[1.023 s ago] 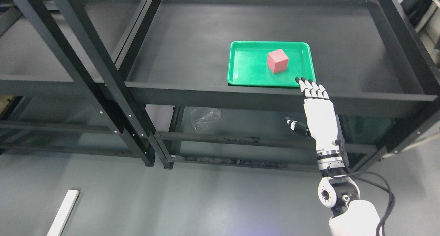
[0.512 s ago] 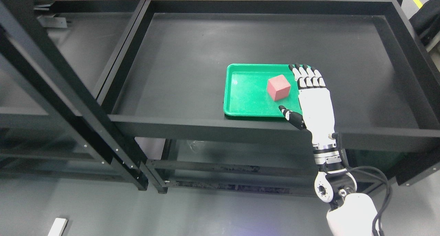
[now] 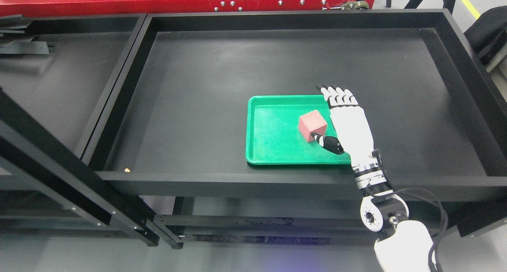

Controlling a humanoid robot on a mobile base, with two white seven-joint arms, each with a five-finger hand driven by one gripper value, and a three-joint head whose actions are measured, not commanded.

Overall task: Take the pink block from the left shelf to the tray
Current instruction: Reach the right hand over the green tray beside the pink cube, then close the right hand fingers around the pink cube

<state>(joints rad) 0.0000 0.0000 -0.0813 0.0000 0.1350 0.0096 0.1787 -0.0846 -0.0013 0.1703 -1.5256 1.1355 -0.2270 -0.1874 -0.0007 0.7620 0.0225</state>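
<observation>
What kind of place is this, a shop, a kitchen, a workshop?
Most likely a workshop or robot test lab: bare black metal shelving on a grey floor, a red machine frame behind, and only a green tray holding a pink block beside the robot's right hand.

A black metal shelf deck with raised rim (image 3: 277, 180) fills the view. A green rectangular plastic tray (image 3: 273, 137) lies directly on it, toward five o'clock of the deck's centre, close to the front rim. A tiny tan crumb (image 3: 127, 170) sits at eight o'clock, against the front rim.
</observation>
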